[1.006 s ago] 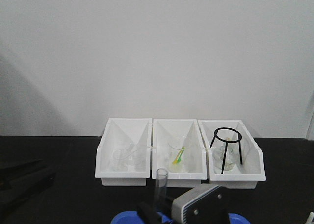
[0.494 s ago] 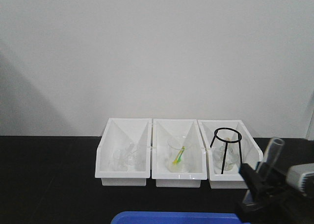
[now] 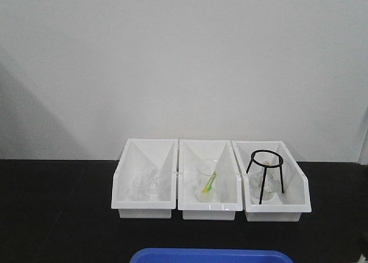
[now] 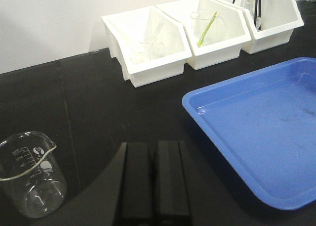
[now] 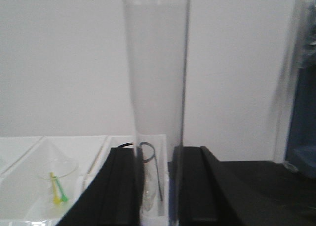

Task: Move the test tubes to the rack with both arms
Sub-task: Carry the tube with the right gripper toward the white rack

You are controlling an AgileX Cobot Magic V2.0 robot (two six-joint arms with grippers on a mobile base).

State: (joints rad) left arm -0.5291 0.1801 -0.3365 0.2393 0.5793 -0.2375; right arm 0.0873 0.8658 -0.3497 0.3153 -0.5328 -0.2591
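Note:
My right gripper is shut on a clear glass test tube. The tube stands upright between the black fingers, its open rim at the top of the right wrist view, in front of the white wall. My left gripper is shut and empty, low over the black table between a glass beaker and a blue tray. Neither gripper shows in the front view. The rack is out of view in all frames.
Three white bins stand in a row at the back of the black table, also in the left wrist view. The right bin holds a black wire tripod ring. The blue tray's far rim lies at the front view's bottom edge.
My right arm carried the test tube from the bottom centre of the front view to the right, then out of that view.

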